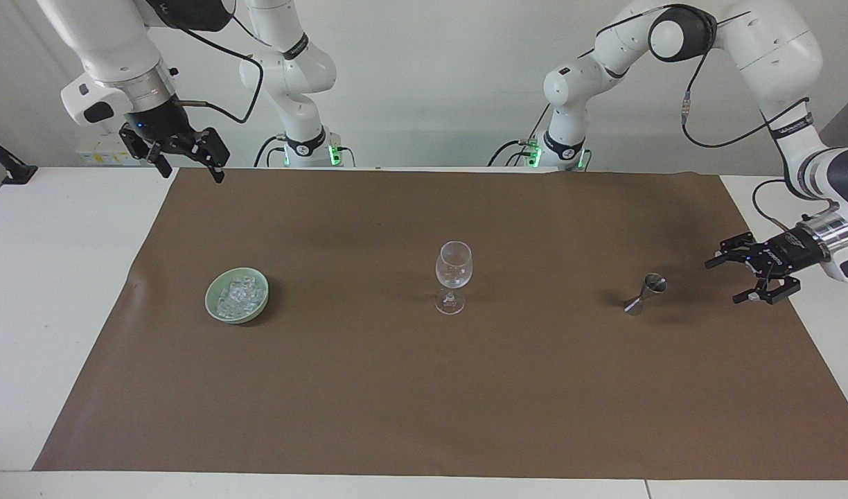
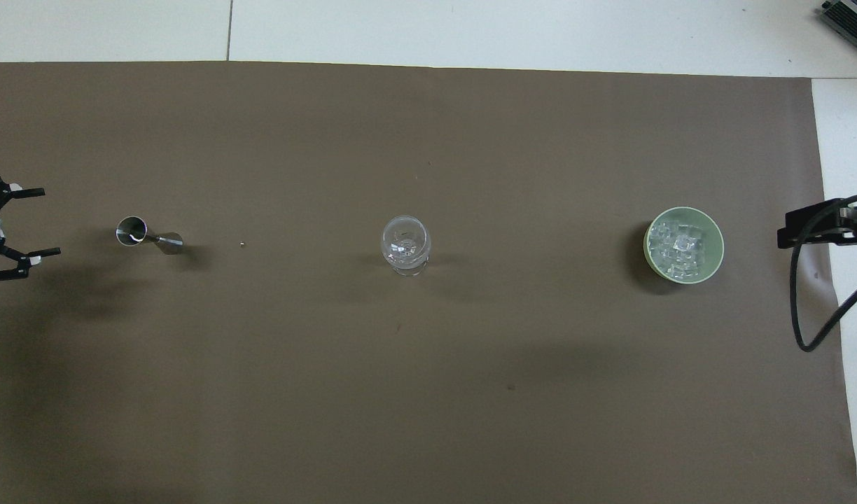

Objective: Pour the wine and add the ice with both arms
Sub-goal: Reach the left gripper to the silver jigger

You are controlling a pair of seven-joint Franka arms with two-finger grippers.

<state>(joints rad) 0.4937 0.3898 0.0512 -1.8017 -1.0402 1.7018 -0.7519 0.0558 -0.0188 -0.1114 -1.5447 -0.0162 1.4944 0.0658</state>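
A clear stemmed glass (image 1: 454, 274) (image 2: 405, 245) stands upright mid-mat. A small steel jigger (image 1: 646, 293) (image 2: 145, 234) stands beside it toward the left arm's end. Toward the right arm's end, a pale green bowl (image 1: 211, 305) (image 2: 718, 234) holds the ice (image 1: 238, 294) (image 2: 680, 245), several clear cubes. My left gripper (image 1: 723, 282) (image 2: 49, 220) is open, low over the mat's edge, a short gap from the jigger and pointing at it. High over the bowl's end of the mat, my right gripper (image 1: 192, 173) (image 2: 792, 227) waits open and empty. The wine is out of view.
A brown mat (image 1: 396, 388) (image 2: 428, 420) covers most of the white table. A tiny speck (image 2: 241, 244) lies between jigger and glass. A black cable (image 2: 806, 308) loops under the right wrist. A black clamp (image 1: 5, 166) sits at the table's edge.
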